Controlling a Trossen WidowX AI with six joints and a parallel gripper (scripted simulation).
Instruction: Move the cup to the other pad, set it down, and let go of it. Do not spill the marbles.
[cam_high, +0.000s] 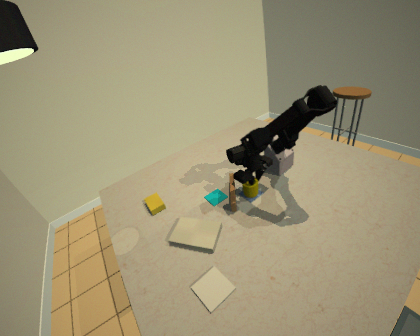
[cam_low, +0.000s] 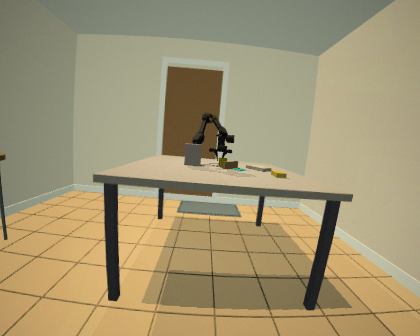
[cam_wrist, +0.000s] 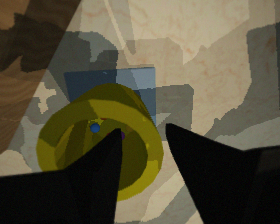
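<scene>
yellow cup (cam_wrist: 100, 140) with marbles (cam_wrist: 95, 128) sits on your blue pad (cam_wrist: 125, 85); your gripper (cam_wrist: 142, 137) straddles its rim, fingers parted, gripping nothing.

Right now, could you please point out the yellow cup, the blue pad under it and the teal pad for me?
yellow cup (cam_high: 250, 189), top view, on its outer side wall.
blue pad (cam_wrist: 135, 85), wrist view, on the bare part beyond the cup's rim.
teal pad (cam_high: 216, 198), top view, on its flat middle.
</scene>
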